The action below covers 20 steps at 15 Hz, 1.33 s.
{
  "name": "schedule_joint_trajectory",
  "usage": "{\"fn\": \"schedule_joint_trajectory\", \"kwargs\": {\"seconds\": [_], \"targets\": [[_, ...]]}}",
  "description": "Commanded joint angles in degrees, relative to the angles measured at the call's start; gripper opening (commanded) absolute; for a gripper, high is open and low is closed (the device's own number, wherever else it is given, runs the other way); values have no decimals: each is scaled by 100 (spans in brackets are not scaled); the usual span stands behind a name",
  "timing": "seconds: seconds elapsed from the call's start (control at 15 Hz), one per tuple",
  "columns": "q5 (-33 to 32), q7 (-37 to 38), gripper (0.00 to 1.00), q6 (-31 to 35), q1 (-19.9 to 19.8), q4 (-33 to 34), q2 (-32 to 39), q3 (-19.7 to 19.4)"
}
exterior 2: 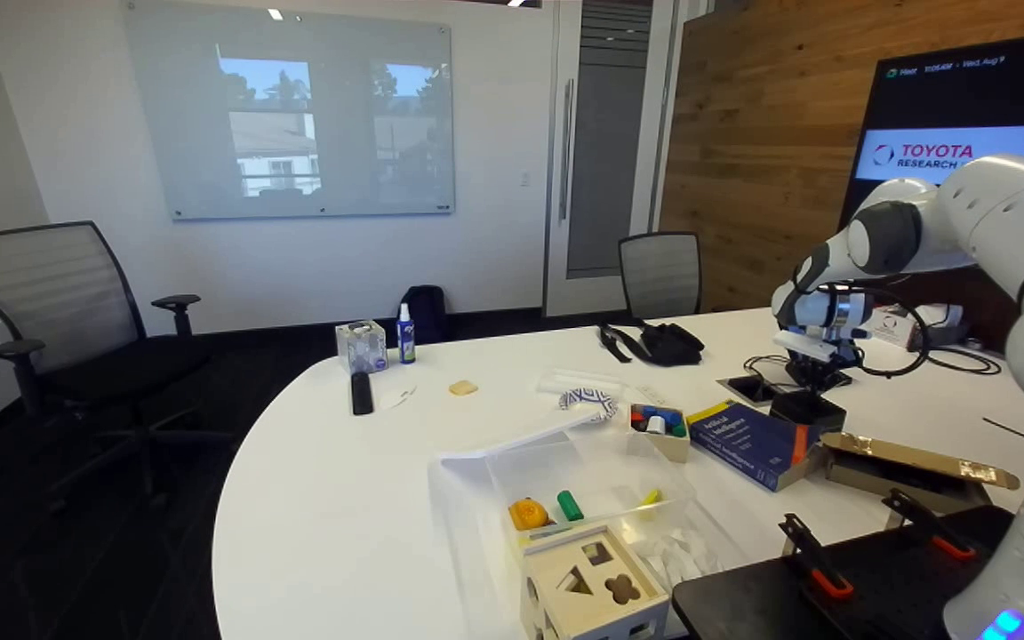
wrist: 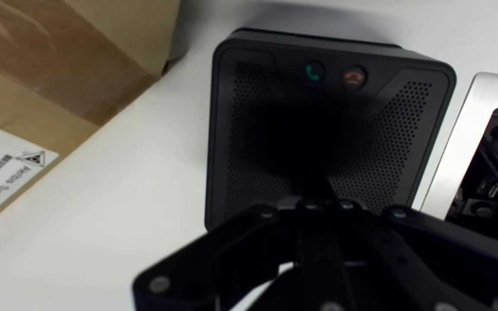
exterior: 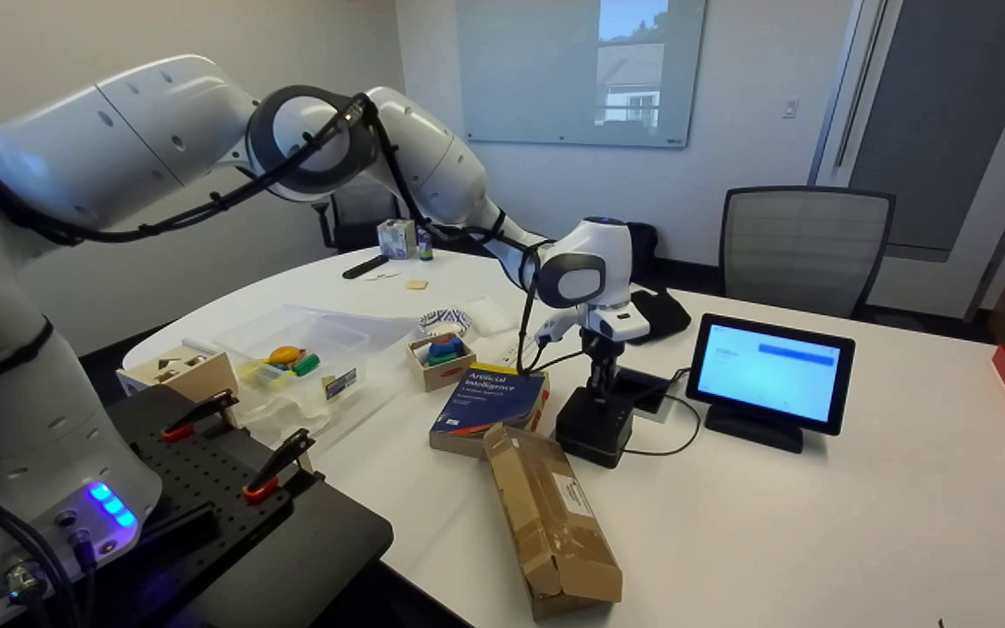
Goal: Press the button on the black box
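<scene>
One tool (wrist: 317, 188), jaws pressed together, over one black box (wrist: 374, 138); can't tell if touching. Box has one green-icon button (wrist: 314, 71) plus one red-icon button (wrist: 353, 77), two total. Sits on desk (exterior: 886, 523) between one book (exterior: 489, 401) and one tablet (exterior: 769, 371); one carton (exterior: 546, 506) near. Two clamps (exterior: 280, 462) on black platform (exterior: 319, 541).

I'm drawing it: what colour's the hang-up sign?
The sign is orange, clearest in the wrist view.

Blue book (exterior: 492, 397), carton (exterior: 546, 501), lit tablet (exterior: 769, 375)
</scene>
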Motion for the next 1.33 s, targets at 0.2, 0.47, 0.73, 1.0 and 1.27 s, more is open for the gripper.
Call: {"fn": "schedule_joint_trajectory", "kwargs": {"seconds": [0.2,0.47,0.73,1.0,1.27], "targets": [[6,116,0,-591,225,-551,-1170,-92],[-143,71,40,-1339,400,-775,-1979,-196],[-378,-24,71,-1909,646,-1195,-2868,-350],[-858,-144,100,-1914,1023,-2033,-3949,-452],[-1516,-21,100,-1844,1261,-2826,-4947,-297]]}}
